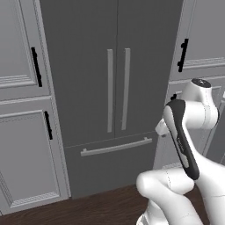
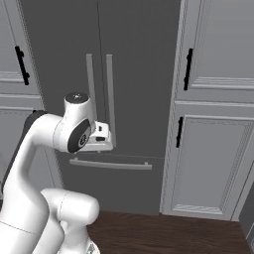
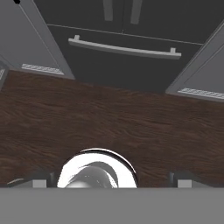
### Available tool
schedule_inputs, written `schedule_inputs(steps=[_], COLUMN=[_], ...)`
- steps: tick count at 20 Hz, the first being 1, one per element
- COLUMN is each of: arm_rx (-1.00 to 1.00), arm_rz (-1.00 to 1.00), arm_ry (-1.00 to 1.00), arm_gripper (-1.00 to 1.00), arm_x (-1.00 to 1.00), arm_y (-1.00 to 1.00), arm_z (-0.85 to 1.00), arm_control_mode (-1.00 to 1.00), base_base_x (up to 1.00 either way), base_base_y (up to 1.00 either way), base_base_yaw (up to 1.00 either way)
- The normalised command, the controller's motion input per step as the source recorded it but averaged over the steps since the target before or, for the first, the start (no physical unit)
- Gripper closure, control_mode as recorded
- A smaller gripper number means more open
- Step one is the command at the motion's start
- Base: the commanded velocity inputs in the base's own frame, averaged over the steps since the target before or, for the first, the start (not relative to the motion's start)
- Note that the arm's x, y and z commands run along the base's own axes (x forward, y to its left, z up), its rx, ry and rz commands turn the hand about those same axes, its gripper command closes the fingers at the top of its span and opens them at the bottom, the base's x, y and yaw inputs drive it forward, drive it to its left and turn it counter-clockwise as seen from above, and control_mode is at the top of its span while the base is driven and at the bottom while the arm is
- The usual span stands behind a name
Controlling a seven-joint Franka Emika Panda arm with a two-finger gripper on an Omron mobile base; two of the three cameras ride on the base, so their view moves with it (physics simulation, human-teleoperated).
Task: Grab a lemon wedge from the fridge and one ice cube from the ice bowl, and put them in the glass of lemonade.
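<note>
The fridge fills the middle of the left base view, tall and dark grey, with both doors and the bottom drawer shut. Its two long pale bar handles run upright, and the drawer bar lies across below them. My arm is folded in front of the fridge, with the hand at about drawer-handle height. My gripper points down at the floor, open, with nothing between its widely spaced fingertips. The lemon wedge is hidden behind the shut doors. The ice bowl, ice cube and glass of lemonade are out of view.
Panelled grey cabinets with black handles flank the fridge on the left and on the right. Dark wooden floor stretches between my base and the fridge front.
</note>
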Motion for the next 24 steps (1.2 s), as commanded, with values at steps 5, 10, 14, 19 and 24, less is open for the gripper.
schedule_inputs(steps=[5, 10, 14, 19, 24], arm_rx=[0.0, 0.01, 0.05, 0.07, 0.06], arm_rz=[0.0, 0.0, 0.04, 0.06, 0.03], arm_ry=[0.0, -0.08, -0.43, -0.55, -0.37], arm_gripper=[-1.0, -1.0, -1.0, -1.0, -1.0], arm_x=[0.0, 0.04, 0.0, 0.0, 0.36], arm_y=[0.0, 0.03, 0.07, 0.0, -0.02], arm_z=[0.0, 0.16, 0.74, 0.96, 0.81], arm_control_mode=[1.0, -1.0, -1.0, -1.0, -1.0], base_base_x=[0.0, 0.04, 0.0, 0.0, 0.0], base_base_y=[0.05, 0.06, 0.0, 0.0, 0.0], base_base_yaw=[0.0, 0.0, 0.0, 0.0, 0.0])
